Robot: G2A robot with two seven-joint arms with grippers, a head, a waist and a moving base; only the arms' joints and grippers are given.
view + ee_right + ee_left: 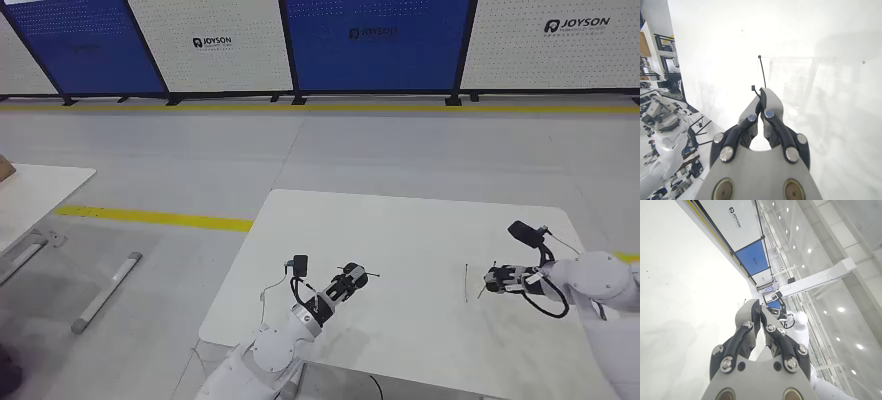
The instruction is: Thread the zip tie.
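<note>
While the right gripper [760, 91] pinches a zip tie [754, 89] head-outward, likely presenting it for threading, the left gripper [759, 307], well apart, clamps a thin black strip [371, 272].

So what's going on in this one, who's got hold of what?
The right gripper is shut on a zip tie, whose head pokes out past the fingertips. A second zip tie lies flat on the white table just ahead of it. The left gripper is shut on a thin black strip, probably another tie. The grippers are well apart over the table, so nothing is threaded yet.
</note>
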